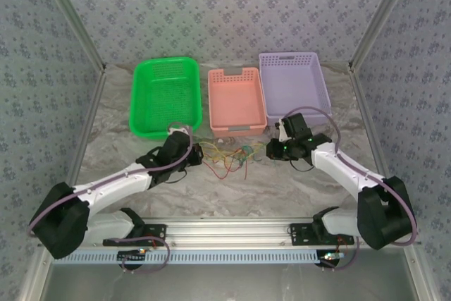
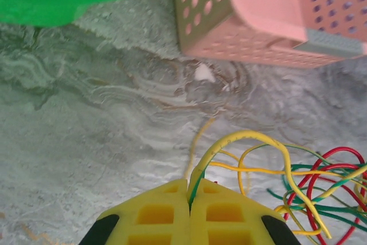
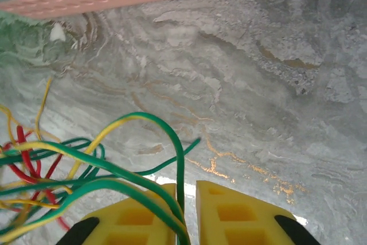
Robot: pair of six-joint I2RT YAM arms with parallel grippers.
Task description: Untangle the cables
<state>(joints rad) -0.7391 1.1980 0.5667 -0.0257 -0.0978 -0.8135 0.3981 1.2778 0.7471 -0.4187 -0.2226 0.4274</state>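
Firstly, nearest my arm bases, the table (image 1: 282,188): a marbled grey surface carrying everything listed below. Next out, the left gripper (image 2: 189,183): yellow fingers pressed flat together, clamped on one green-and-yellow strand of the cables (image 1: 229,158) where it arches up out of the heap. Level with it, the right gripper (image 3: 186,190): fingers standing slightly apart, with a green strand running down through the gap. I judge that strand loose rather than pinched, though the lower part of it drops out of the wrist view. Between the two grippers, the cables: a loose knot of thin red, yellow, green and green-and-yellow wires lying on the table just in front of the pink basket (image 1: 238,127), loops crossing over and under one another, a few free ends poking out. Handling, by my estimate: very light, limp along the length yet springy enough to hold a curve, and smooth-jacketed, so likely to slip through a weak pinch. A hard pull would probably tighten the crossings. The best hold, I think, is near a free end or at the crown of a raised loop, one strand at a time, with the other gripper steadying the heap. Farthest, along the back: the green basket (image 1: 135,100) at left, the pink basket in the middle, the purple basket (image 1: 323,86) at right.
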